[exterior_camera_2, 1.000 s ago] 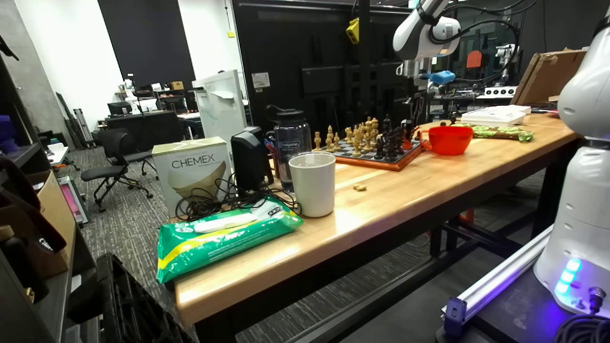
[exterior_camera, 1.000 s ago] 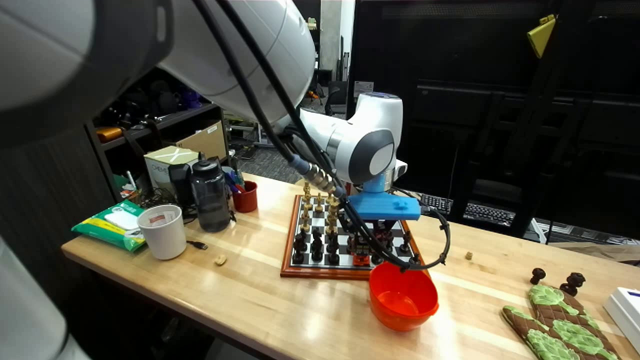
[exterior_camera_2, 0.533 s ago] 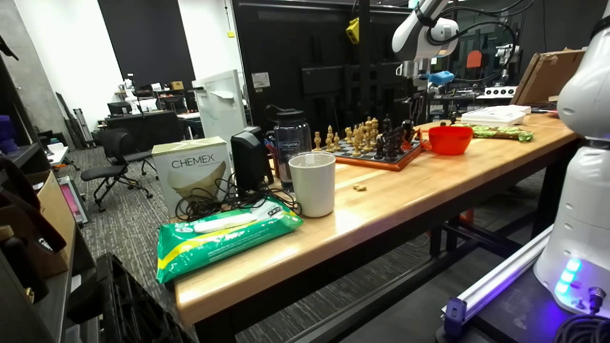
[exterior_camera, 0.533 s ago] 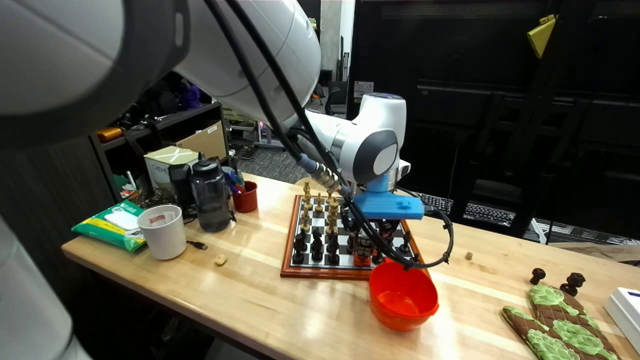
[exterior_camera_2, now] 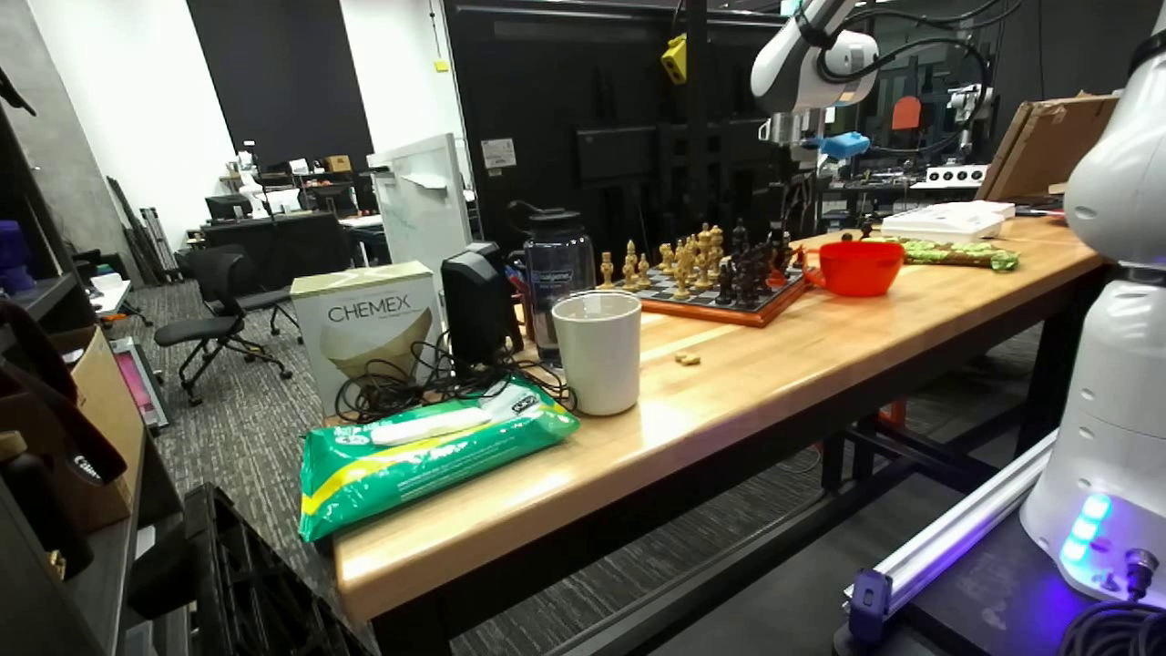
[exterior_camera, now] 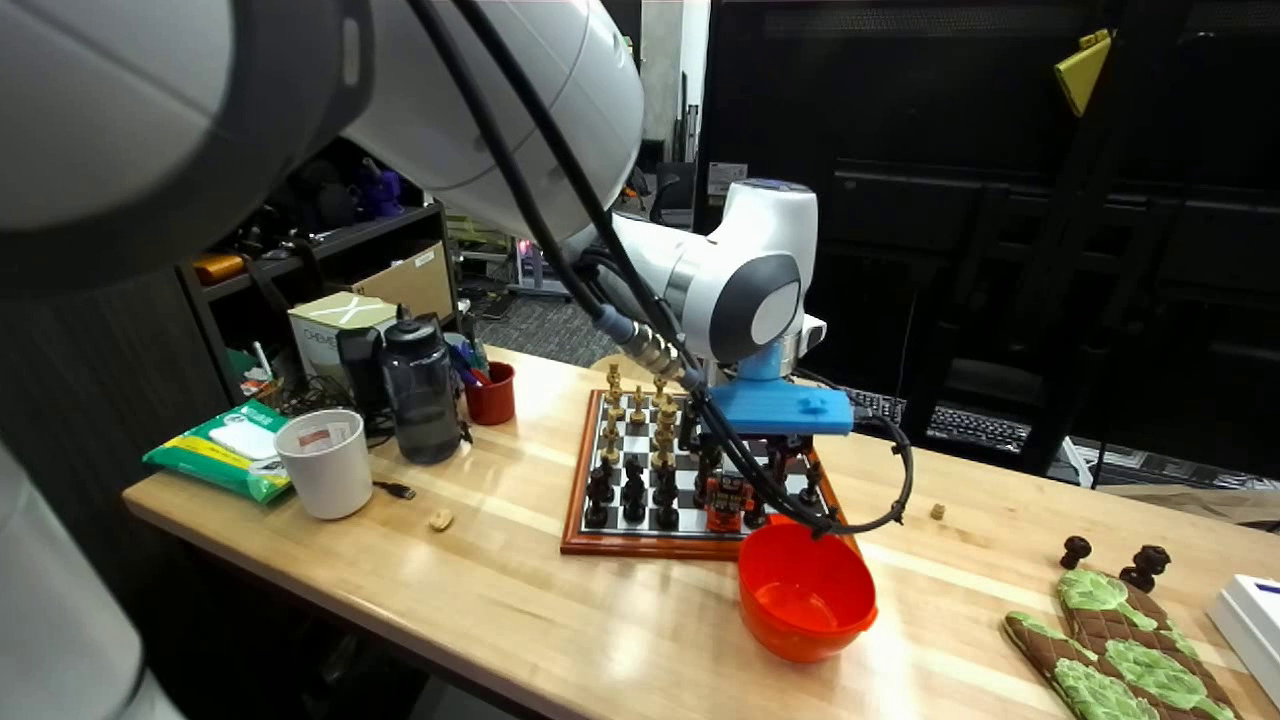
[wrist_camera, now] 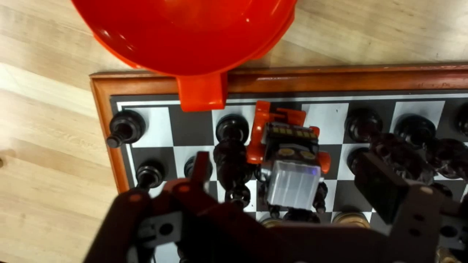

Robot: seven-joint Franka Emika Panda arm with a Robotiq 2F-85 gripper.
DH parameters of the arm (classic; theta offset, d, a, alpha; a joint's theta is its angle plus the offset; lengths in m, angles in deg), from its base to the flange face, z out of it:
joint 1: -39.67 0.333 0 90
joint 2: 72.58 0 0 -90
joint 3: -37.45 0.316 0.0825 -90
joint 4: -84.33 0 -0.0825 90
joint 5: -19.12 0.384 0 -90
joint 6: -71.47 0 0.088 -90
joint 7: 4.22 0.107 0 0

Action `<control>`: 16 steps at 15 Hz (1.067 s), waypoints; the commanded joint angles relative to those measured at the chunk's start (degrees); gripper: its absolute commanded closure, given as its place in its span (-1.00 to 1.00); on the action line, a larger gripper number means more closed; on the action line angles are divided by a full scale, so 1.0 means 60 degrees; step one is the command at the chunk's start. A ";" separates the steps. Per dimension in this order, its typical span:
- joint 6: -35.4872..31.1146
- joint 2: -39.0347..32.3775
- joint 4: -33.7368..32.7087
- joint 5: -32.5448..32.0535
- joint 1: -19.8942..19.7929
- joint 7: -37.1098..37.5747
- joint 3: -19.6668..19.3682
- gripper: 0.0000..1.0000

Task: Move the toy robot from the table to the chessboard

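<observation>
The gripper (wrist_camera: 287, 170) hangs spread wide over the chessboard (wrist_camera: 329, 78), the toy robot (wrist_camera: 290, 153) standing on the board below the gap, clear of both fingers (wrist_camera: 380, 188). A dark chess piece (wrist_camera: 232, 157) crowds in between robot and finger, and just ahead the red bowl (wrist_camera: 190, 36), cut off in the wrist view, pokes its handle (wrist_camera: 203, 93) over the frame. Well away, I read “CHEMEX” on a box (exterior_camera_2: 364, 333). In an exterior view, black cables (exterior_camera: 738, 455) partly hide the gripper.

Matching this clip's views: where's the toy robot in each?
In an exterior view: toy robot below center, slightly right.
In an exterior view: toy robot right of center, partly hidden.
Wrist view: toy robot right of center.
Shared landmark: red bowl, visible in all three.
</observation>
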 commanded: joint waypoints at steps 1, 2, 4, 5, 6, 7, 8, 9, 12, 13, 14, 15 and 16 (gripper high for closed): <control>0.0172 0.0678 0.0420 -0.0310 -0.0082 0.0107 0.0161 -1.00; 0.0185 0.0822 0.0527 -0.0410 -0.0061 0.0137 0.0190 -1.00; 0.0308 0.1200 0.0797 -0.0659 -0.0009 0.0278 0.0275 -1.00; 0.0317 0.1465 0.1020 -0.0851 0.0022 0.0368 0.0339 -1.00; 0.0356 0.1687 0.1199 -0.0988 0.0052 0.0438 0.0394 -1.00; 0.0358 0.1958 0.1438 -0.1170 0.0093 0.0567 0.0467 -1.00; 0.0366 0.2208 0.1655 -0.1289 0.0141 0.0642 0.0525 -1.00; 0.0342 0.2521 0.1933 -0.1400 0.0199 0.0707 0.0591 -1.00; 0.0194 0.3462 0.2758 -0.1684 0.0383 0.0840 0.0771 -1.00; 0.0158 0.3767 0.3014 -0.1751 0.0456 0.0842 0.0816 -1.00; 0.0078 0.4076 0.3292 -0.1842 0.0524 0.0867 0.0857 -1.00; 0.0019 0.4362 0.3543 -0.1895 0.0599 0.0886 0.0894 -1.00; -0.0010 0.4618 0.3764 -0.1938 0.0676 0.0923 0.0914 -1.00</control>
